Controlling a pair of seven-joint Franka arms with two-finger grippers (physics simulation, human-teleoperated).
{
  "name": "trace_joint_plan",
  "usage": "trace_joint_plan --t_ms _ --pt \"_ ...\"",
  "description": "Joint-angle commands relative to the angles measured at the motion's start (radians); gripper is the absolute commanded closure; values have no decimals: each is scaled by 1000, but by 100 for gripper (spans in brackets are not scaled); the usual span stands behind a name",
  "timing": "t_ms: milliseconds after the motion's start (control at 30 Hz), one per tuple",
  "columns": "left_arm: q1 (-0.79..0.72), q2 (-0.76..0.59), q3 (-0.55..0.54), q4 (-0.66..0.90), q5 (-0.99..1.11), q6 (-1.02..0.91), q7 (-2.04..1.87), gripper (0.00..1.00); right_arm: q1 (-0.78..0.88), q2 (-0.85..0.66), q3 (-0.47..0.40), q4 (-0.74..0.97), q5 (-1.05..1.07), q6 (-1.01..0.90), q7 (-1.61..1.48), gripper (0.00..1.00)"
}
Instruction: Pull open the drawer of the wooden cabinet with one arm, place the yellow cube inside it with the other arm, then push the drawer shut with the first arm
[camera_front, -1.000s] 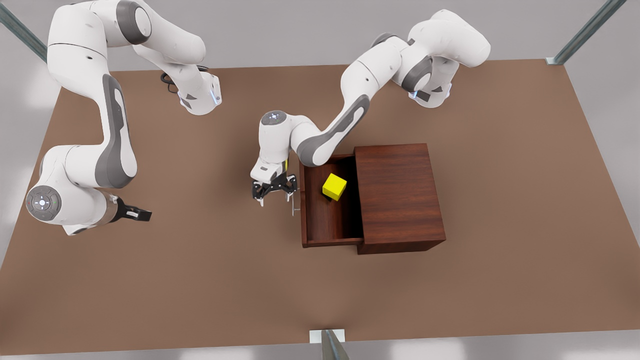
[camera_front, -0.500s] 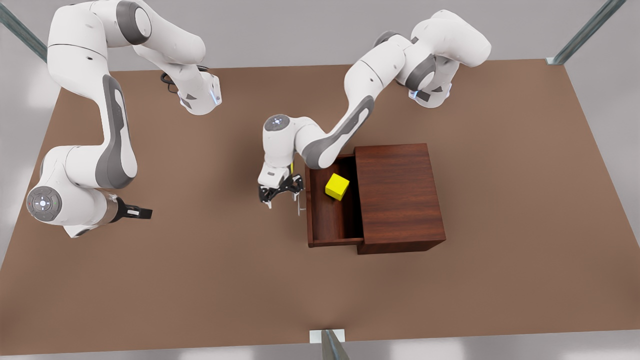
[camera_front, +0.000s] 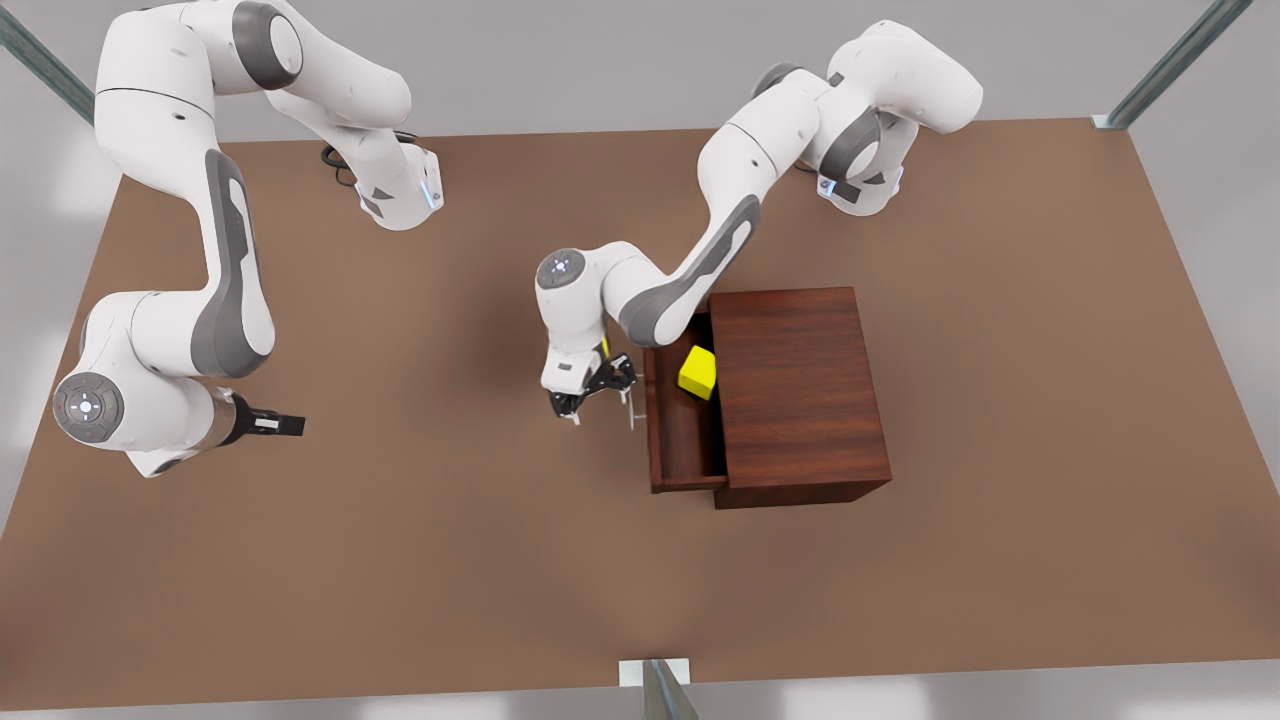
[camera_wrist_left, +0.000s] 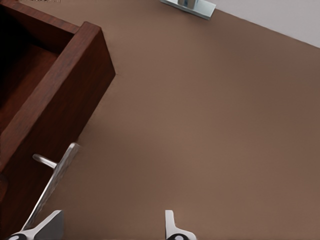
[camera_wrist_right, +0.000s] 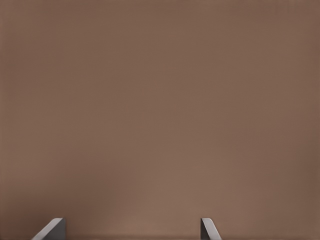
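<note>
Two hands on show. Left hand (camera_front: 592, 393) down at the drawer (camera_front: 682, 440) front, fingers (camera_wrist_left: 170, 226) spread apart with bare tabletop (camera_front: 400, 560) between the tips, pinching nothing. One fingertip (camera_wrist_left: 47, 225) right at the lower end of the thin silver bar handle (camera_wrist_left: 52, 182), touching or just beside it; cannot tell which. Seen from the front, that hand hangs just off the handle on the front view's left of the drawer panel.

Right hand (camera_front: 268, 425) parked well away over the front view's left side of the tabletop, arm waiting, fingers (camera_wrist_right: 209, 229) set wide apart over plain brown surface, empty.

Drawer partly out of the wooden cabinet (camera_front: 800, 395), sticking out toward the front view's left, only a narrow strip of its inside showing. Yellow cube (camera_front: 698, 372) inside that drawer, toward its far end, tucked close against the cabinet's front edge, tilted a little rather than square to the walls. Cabinet top flat and plain.

No brands, no labels, no readable writing on the cabinet, the cube or the arms.
</note>
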Motion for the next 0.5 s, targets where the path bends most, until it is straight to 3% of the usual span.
trace_joint_plan --t_ms 0,467 --pt "4 -12 1 -10 3 -66 25 0 0 -1 0 0 1 0 -33 0" --pt "55 -97 1 -139 -3 -85 77 0 5 -1 0 4 -1 1 -26 0"
